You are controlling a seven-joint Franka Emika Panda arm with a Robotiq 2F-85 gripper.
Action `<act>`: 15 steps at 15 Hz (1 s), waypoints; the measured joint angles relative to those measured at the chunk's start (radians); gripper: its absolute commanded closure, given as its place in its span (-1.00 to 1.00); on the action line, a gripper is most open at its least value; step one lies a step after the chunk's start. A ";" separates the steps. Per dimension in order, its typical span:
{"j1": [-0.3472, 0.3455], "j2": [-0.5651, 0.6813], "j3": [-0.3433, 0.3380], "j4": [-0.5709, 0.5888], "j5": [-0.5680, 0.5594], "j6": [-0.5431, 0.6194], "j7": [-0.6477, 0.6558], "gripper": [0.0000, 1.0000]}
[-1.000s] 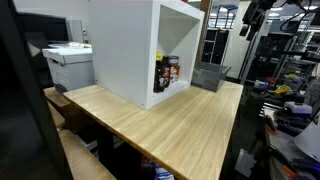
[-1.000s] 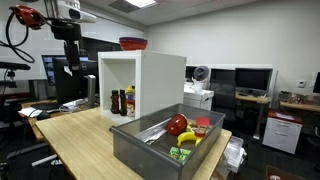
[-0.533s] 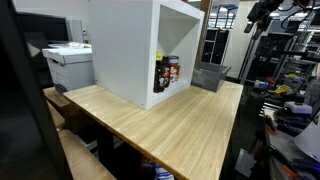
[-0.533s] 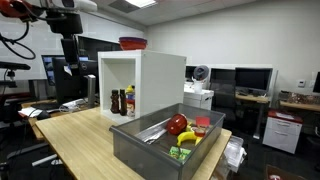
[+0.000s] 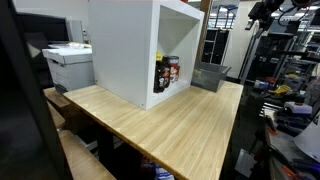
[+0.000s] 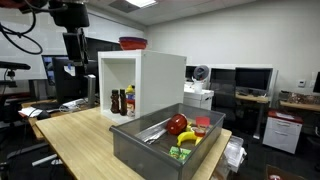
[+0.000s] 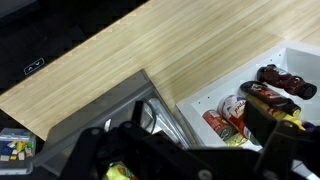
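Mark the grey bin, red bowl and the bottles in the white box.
grey bin (image 6: 140, 150): in an exterior view, on its near side wall.
red bowl (image 6: 132, 43): in an exterior view, middle of its side.
bottles (image 6: 121, 102): in an exterior view, body of a dark bottle.

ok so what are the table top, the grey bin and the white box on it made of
table top: looks like wood, pale with grain lines and plank joints, satin sheen; could be laminate.
grey bin: probably plastic, its inner wall shines and reflects in the wrist view.
white box: thick flat panels, smooth matte white, likely painted or laminated board.
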 measured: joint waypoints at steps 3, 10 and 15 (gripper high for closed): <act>0.000 0.053 -0.025 0.051 0.019 -0.007 -0.006 -1.00; 0.005 0.179 -0.041 0.179 0.104 -0.028 -0.029 -1.00; 0.006 0.196 -0.041 0.189 0.110 -0.030 -0.030 -1.00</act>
